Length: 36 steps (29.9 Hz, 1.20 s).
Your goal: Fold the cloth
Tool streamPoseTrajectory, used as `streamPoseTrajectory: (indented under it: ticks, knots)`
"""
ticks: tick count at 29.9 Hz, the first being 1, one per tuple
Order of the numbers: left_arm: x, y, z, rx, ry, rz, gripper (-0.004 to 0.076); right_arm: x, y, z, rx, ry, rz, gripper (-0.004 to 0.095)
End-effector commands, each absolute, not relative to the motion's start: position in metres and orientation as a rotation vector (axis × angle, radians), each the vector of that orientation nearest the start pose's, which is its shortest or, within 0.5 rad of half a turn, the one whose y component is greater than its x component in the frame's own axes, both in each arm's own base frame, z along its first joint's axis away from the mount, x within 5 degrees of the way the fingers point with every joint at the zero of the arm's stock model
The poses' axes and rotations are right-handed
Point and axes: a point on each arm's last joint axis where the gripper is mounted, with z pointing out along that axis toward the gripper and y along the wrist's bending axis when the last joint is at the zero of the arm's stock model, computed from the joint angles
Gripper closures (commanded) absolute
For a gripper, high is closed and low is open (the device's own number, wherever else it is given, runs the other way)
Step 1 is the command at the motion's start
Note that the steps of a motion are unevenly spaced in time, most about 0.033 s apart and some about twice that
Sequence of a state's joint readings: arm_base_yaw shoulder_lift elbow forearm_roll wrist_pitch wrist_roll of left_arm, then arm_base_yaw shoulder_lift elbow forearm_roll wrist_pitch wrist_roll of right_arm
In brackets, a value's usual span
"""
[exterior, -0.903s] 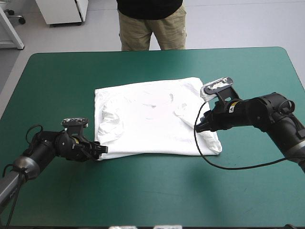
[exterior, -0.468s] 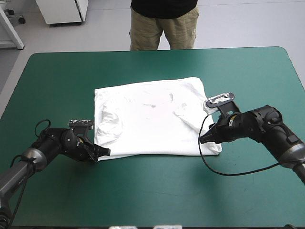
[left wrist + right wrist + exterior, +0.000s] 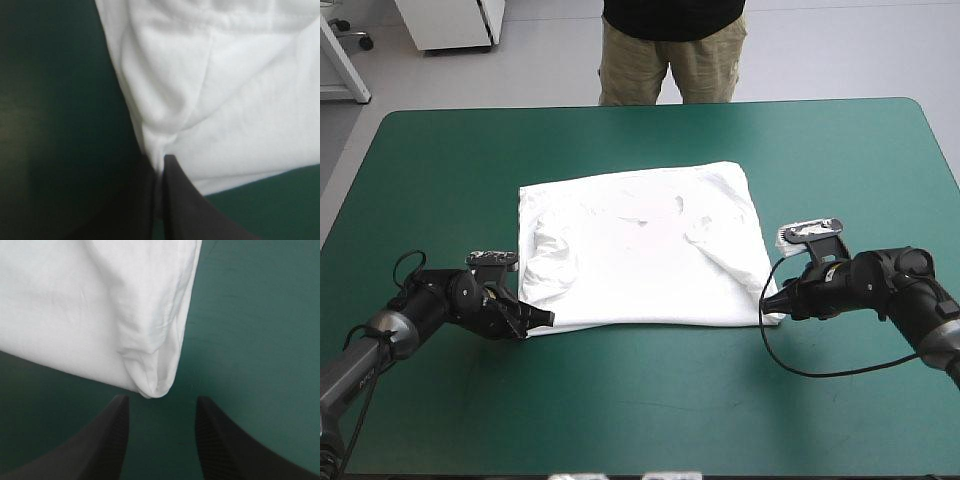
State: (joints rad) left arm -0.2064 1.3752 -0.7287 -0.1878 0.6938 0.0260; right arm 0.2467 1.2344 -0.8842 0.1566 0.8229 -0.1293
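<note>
The white T-shirt lies folded in a rough rectangle at the middle of the table. My left gripper sits low at the shirt's near-left corner. In the left wrist view its black fingers are pinched together on a fold of the T-shirt. My right gripper is at the near-right corner. In the right wrist view it stands open, and the rounded corner of the T-shirt lies just ahead of the fingertips, not between them.
The teal-green cover runs round the T-shirt on every side, with a wide band between the shirt and the table's near edge.
My left gripper has shut on the shirt's near-left corner. My right gripper has drawn back off the shirt, toward the right and the near edge, to the near-right corner.
</note>
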Motion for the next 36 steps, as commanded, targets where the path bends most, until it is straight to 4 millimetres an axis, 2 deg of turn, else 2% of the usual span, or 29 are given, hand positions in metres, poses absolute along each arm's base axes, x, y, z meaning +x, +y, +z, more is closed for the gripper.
streamPoseTrajectory:
  ticks: [1, 3, 9, 17, 20, 23, 26, 27, 32, 36]
  knots:
    - [0.234, -0.06, 0.216, 0.149, 2.761, -0.246, 0.0733, 0.229, 0.065, 0.28, -0.349, 2.565, 0.28, 0.044]
    - [0.234, -0.06, 0.215, 0.15, 2.765, -0.246, 0.0733, 0.23, 0.065, 0.274, -0.344, 2.581, 0.281, 0.0414]
    - [0.233, -0.06, 0.215, 0.148, 2.77, -0.249, 0.0733, 0.238, 0.067, 0.26, -0.348, 2.636, 0.279, 0.0418]
    - [0.233, -0.06, 0.215, 0.148, 2.77, -0.249, 0.0733, 0.252, 0.07, 0.233, -0.359, 2.73, 0.28, 0.0433]
    - [0.233, -0.06, 0.215, 0.148, 2.77, -0.249, 0.0733, 0.259, 0.072, 0.224, -0.357, 2.732, 0.278, 0.0487]
    - [0.233, -0.06, 0.215, 0.148, 2.77, -0.249, 0.0733, 0.263, 0.076, 0.219, -0.357, 2.725, 0.321, 0.0607]
    - [0.233, -0.06, 0.215, 0.166, 2.768, -0.244, 0.0733, 0.262, 0.079, 0.218, -0.394, 2.726, 0.367, 0.0822]
    - [0.233, -0.06, 0.215, 0.172, 2.767, -0.243, 0.0733, 0.261, 0.079, 0.219, -0.407, 2.722, 0.377, 0.0929]
    - [0.232, -0.059, 0.217, 0.181, 2.765, -0.238, 0.0733, 0.256, 0.077, 0.229, -0.423, 2.708, 0.361, 0.0925]
    - [0.225, -0.057, 0.225, 0.209, 2.76, -0.221, 0.0733, 0.24, 0.075, 0.248, -0.447, 2.688, 0.367, 0.0925]
